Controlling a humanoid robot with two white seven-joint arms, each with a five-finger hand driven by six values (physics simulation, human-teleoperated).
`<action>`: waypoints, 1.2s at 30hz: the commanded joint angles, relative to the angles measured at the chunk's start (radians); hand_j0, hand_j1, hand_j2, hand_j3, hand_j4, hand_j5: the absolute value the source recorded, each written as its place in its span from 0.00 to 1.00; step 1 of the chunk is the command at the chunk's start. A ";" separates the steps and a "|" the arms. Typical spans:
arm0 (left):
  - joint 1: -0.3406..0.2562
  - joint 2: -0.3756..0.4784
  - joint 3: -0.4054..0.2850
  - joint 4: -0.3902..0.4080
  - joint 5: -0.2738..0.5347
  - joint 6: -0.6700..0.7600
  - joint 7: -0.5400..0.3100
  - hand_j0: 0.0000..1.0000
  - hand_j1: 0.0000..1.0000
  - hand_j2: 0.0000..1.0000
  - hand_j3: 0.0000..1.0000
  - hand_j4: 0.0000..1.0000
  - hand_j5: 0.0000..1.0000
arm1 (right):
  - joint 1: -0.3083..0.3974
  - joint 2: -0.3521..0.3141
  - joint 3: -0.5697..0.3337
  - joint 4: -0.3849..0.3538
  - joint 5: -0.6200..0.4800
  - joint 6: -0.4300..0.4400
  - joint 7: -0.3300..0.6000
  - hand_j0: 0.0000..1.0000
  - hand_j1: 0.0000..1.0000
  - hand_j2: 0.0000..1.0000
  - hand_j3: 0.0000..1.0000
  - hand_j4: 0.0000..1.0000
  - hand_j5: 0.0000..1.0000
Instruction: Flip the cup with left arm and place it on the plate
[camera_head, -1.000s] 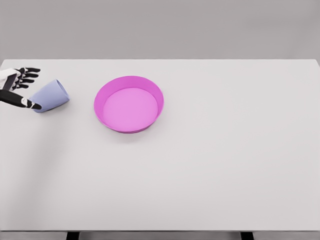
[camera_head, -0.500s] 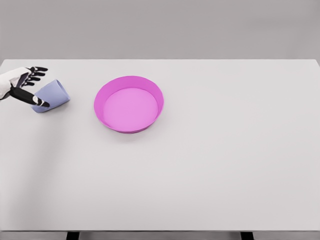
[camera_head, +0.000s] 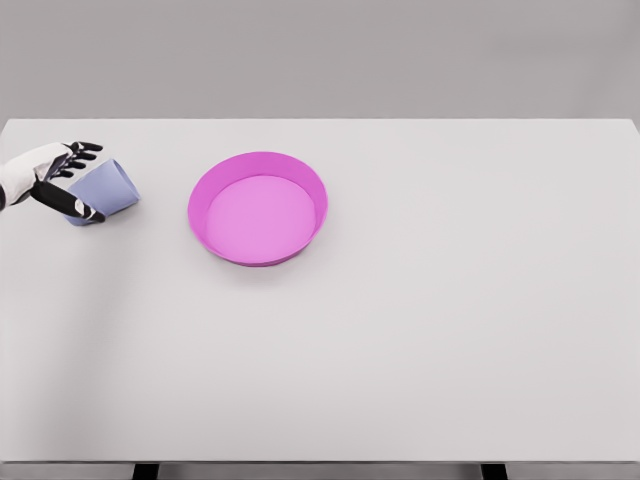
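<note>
A lavender cup lies on its side at the far left of the white table, its wide end pointing right toward the plate. My left hand reaches in from the left edge and straddles the cup's narrow left end. Its black thumb crosses in front of the cup and the other fingers reach behind it. The fingers look spread rather than clamped. A round magenta plate with a raised rim sits right of the cup, a short gap away, with nothing in it. No right arm shows.
The white table stretches wide to the right and toward the front edge. A grey wall stands behind it.
My left hand has moved right and further over the cup's narrow end, the thumb sliding across its front. The cup and plate have stayed put.
</note>
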 joint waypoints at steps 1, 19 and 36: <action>0.000 0.001 -0.003 0.003 -0.010 -0.002 0.000 1.00 1.00 1.00 1.00 1.00 1.00 | 0.000 0.000 0.000 0.000 0.000 -0.001 0.000 1.00 1.00 1.00 1.00 1.00 1.00; -0.074 -0.052 -0.068 0.125 -0.031 -0.004 0.000 1.00 1.00 1.00 1.00 1.00 1.00 | 0.000 0.000 0.000 0.000 0.000 0.001 0.000 1.00 1.00 1.00 1.00 1.00 1.00; -0.097 -0.079 -0.077 0.170 -0.068 -0.005 0.000 0.93 0.93 0.93 0.93 0.93 0.93 | 0.000 0.000 0.000 0.000 0.000 -0.001 0.000 1.00 1.00 1.00 1.00 1.00 1.00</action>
